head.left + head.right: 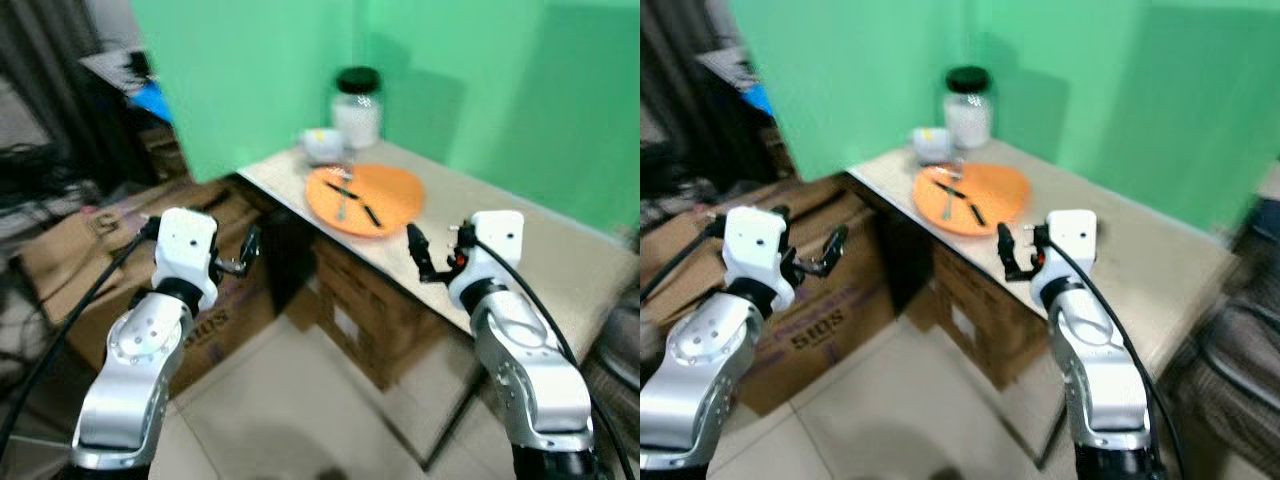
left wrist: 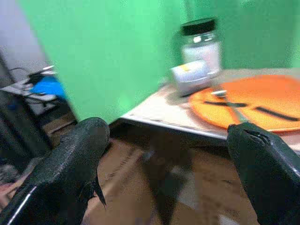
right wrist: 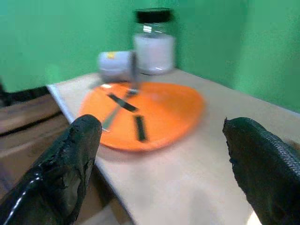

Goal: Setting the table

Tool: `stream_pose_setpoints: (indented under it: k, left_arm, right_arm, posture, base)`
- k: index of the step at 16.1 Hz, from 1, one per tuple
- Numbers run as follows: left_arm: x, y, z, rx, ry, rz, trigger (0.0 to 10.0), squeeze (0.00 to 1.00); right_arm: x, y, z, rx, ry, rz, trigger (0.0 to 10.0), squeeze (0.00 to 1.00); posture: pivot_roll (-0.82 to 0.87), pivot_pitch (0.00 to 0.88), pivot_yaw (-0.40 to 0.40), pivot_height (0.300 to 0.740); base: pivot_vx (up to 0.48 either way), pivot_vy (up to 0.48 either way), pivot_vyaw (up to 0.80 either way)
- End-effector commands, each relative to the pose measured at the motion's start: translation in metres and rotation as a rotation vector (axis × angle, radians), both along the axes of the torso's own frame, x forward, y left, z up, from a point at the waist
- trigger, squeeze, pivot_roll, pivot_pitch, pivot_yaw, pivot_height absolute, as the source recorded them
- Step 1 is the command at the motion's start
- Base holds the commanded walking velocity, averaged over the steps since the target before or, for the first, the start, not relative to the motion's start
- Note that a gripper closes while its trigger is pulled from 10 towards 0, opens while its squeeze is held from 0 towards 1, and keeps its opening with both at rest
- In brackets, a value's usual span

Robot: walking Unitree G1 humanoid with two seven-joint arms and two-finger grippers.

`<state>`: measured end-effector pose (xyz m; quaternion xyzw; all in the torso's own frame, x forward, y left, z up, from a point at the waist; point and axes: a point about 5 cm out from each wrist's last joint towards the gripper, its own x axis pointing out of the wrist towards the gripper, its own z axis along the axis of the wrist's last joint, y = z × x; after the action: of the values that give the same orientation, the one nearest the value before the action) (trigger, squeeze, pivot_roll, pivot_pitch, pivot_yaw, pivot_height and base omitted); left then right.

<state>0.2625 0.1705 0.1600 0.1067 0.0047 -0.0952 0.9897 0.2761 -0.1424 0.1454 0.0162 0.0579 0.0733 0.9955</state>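
Cutlery [image 1: 350,198] lies on the plate [image 1: 398,188] (table [image 1: 560,260] edge), jar [image 1: 357,108] and cup [image 1: 324,145] behind.

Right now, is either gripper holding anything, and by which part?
Nothing is held. The left gripper and right gripper are both open and empty, short of the orange plate.

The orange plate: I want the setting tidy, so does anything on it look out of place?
Yes. The utensils lie crossed and scattered on the orange plate rather than beside it, and the plate sits close to the table edge.
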Motion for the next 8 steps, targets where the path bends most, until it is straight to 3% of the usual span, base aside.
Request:
stream_pose_setpoints:
  k: [1,8]
  left_arm:
    - [-0.0003,0.0064,0.0016,0.008,-0.001,0.012,10.0,0.00]
    - [-0.0029,0.0000,-0.0020,0.026,0.021,-0.052,10.0,0.00]
  right_arm:
    - [0.0000,0.0074,0.0027,0.000,0.002,0.019,10.0,0.00]
    - [-0.0007,0.0007,-0.0064,-0.003,0.095,-0.068,10.0,0.00]
  posture:
    - [0.11,0.000,0.060,0.740]
    - [0.12,0.000,0.067,0.740]
  base:
    - [0.382,0.000,0.00]
    - [0.378,0.000,0.00]
